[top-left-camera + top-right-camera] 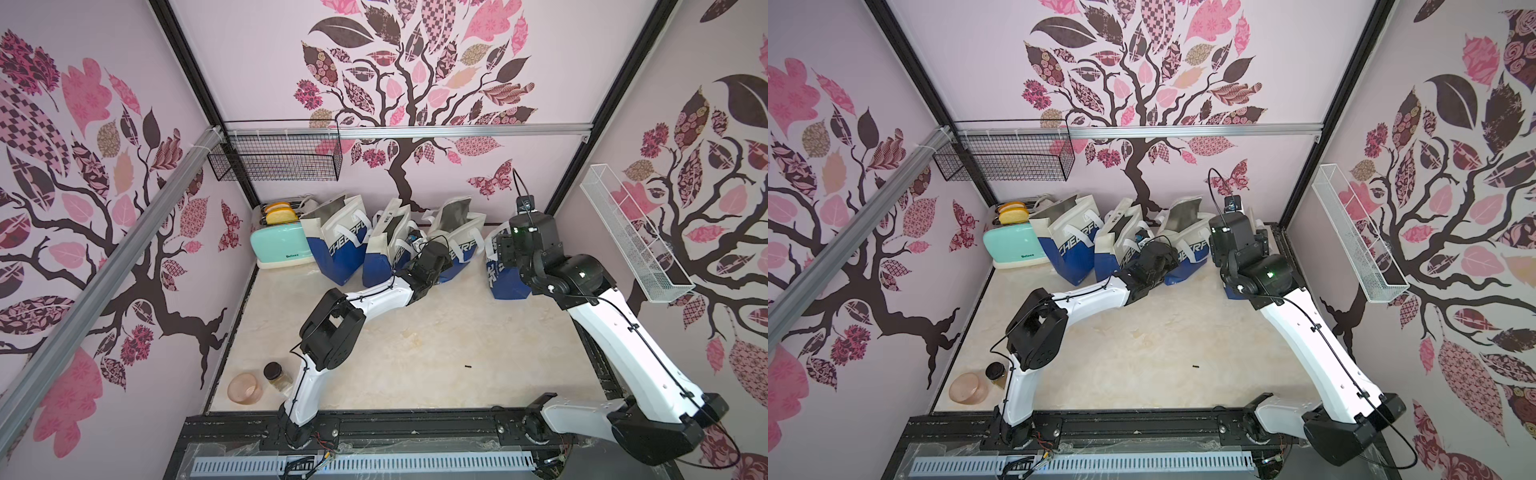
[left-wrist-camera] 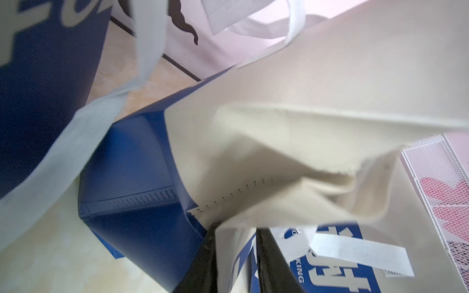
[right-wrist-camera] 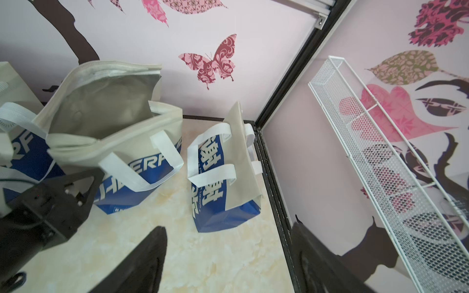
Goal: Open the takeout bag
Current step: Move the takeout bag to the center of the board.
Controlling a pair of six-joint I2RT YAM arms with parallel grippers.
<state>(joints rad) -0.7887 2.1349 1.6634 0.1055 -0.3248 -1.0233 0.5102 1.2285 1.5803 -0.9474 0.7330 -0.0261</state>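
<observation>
Along the back edge of the tabletop (image 1: 415, 353) I count four in a row, all blue and cream with white handles. From the left corner they are the first bag (image 1: 332, 245), the second bag (image 1: 380, 259), the third bag (image 3: 114, 126) and the fourth bag (image 3: 223, 177). Three of them gape open at the top. The fourth, in the back right corner, stands with its mouth pressed flat. It has two handle loops, one hanging down each side.

I have two arms in play. My left fingers (image 2: 203, 266) sit low between the second and third bags. The pair stands parted, with a fold of bag cloth in the gap. I cannot tell whether they press on it. My right fingers (image 3: 144, 258) are spread wide with nothing between them. They hang above the tabletop, near the fourth bag and clear of it.

One mint toaster (image 1: 282, 249) fills the back left corner, just beside the first bag, with two bread slices (image 1: 278, 212) standing in its slots. At the front left corner I see one dark-lidded jar (image 1: 276, 376) and one pink bowl (image 1: 245, 388), just beside each other.

There are two wire baskets on the walls. The black basket (image 1: 282, 160) hangs on the back wall and the white basket (image 1: 631, 241) on the right wall.
</observation>
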